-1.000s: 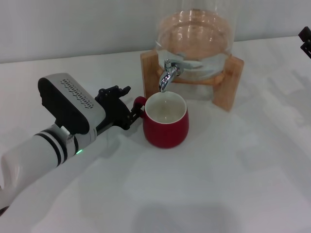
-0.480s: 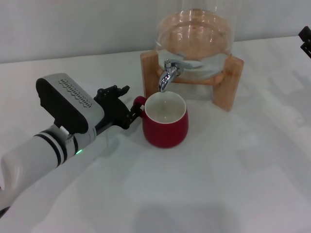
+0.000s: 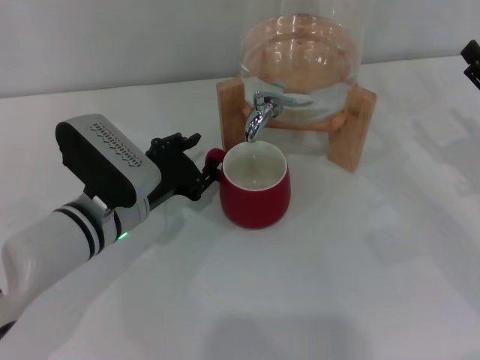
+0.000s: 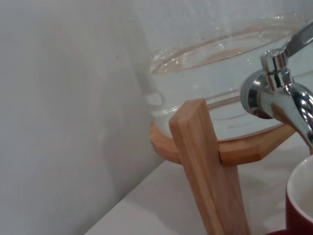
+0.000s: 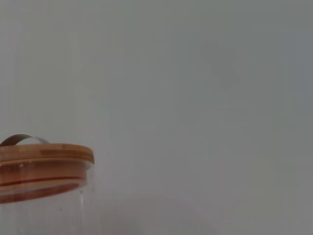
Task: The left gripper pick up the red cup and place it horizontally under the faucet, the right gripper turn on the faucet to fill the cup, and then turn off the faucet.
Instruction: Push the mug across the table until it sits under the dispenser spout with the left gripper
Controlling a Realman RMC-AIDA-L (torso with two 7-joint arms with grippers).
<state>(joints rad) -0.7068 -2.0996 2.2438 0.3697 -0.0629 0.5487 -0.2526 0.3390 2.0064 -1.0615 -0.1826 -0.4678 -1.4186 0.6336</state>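
My right claw is cut off at the head view's far right edge — I cannot tell how it stands. The left claw sits at the red cup's handle; whether it pinches the loop or has let go is hard to make out. The cup stands upright on the white bench, mouth under the faucet. Behind it — a glass water jar on a wooden stand, against a plain grey wall.
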